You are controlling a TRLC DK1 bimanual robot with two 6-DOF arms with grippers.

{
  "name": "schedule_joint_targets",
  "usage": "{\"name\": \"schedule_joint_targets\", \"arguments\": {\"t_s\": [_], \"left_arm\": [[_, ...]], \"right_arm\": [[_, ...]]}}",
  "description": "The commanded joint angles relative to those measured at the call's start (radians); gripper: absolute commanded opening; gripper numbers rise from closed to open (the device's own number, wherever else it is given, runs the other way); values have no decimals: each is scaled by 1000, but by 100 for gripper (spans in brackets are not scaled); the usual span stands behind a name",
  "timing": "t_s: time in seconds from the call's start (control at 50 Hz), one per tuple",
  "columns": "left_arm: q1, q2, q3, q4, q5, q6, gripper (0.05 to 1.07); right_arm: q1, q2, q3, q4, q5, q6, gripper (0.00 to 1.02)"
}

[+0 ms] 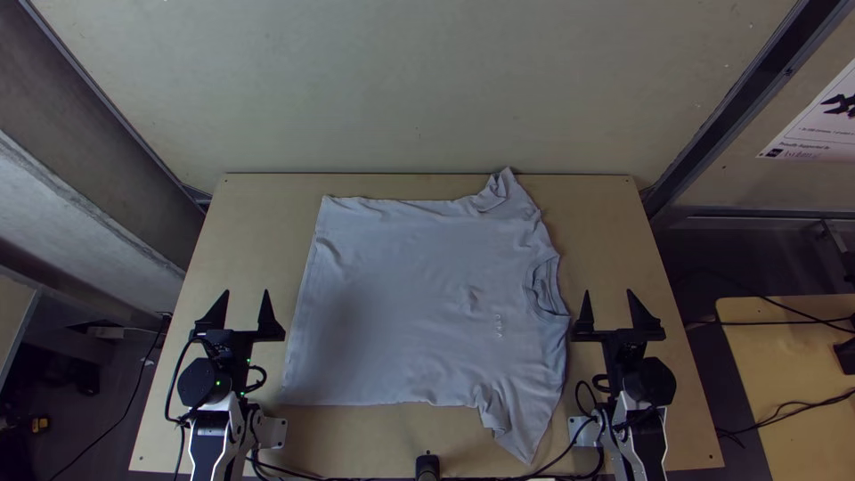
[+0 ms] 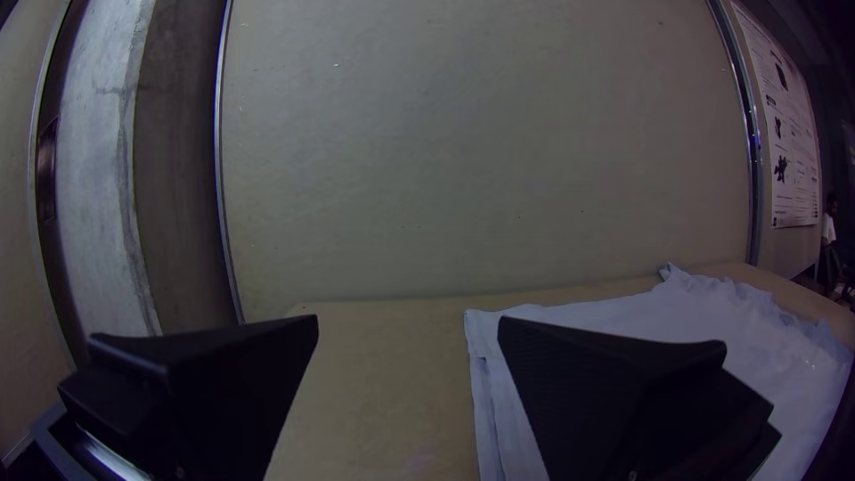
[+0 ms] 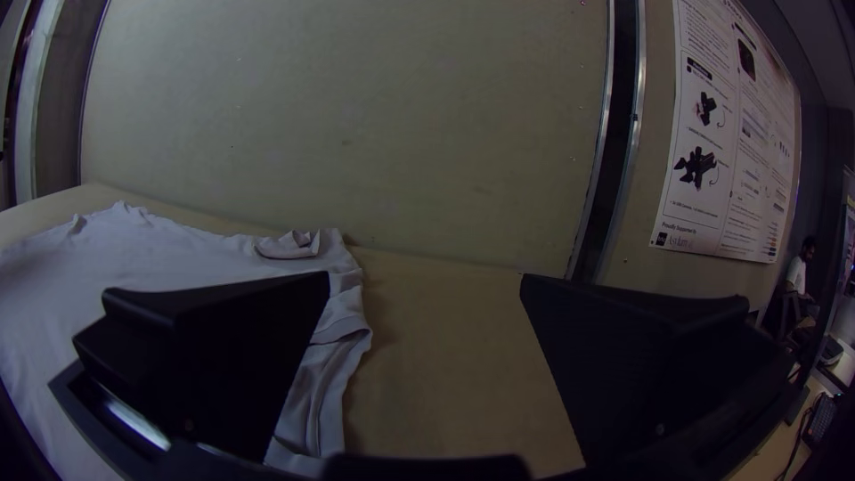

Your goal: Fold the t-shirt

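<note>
And here's the t-shirt (image 1: pixel 410 303), spread across mid-frame, collar (image 1: pixel 545 289) towards the right, presumably laid flat for clean folding! Left gripper (image 1: pixel 247 292) lower left, right gripper (image 1: pixel 608 292) lower right, both gaping wide, both empty, likely flanking it to work from either side.

The t-shirt (image 1: pixel 401 294) is showing matt, wrinkled cloth; the table (image 1: pixel 258 232) is looking like smooth wood. The left gripper (image 1: pixel 247 290) and right gripper (image 1: pixel 608 291) are presenting matt, plastic-like fingers (image 3: pixel 227 334). The poster (image 3: pixel 732 134) is resembling paper.
</note>
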Motion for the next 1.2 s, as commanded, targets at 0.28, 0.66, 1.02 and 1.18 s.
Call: {"name": "schedule_joint_targets", "arguments": {"t_s": [0.28, 0.66, 1.02, 1.18], "left_arm": [[-29, -8, -41, -33, 78, -17, 102], [-23, 3, 3, 37, 78, -4, 102], [-76, 474, 412, 145, 80, 6, 102], [-105, 724, 721, 111, 70, 4, 102]], "right_arm": [[-36, -4, -5, 1, 7, 22, 98], [1, 85, 133, 20, 2, 33, 98], [12, 503, 506, 93, -2, 16, 98], [12, 690, 754, 75, -2, 11, 98]]}}
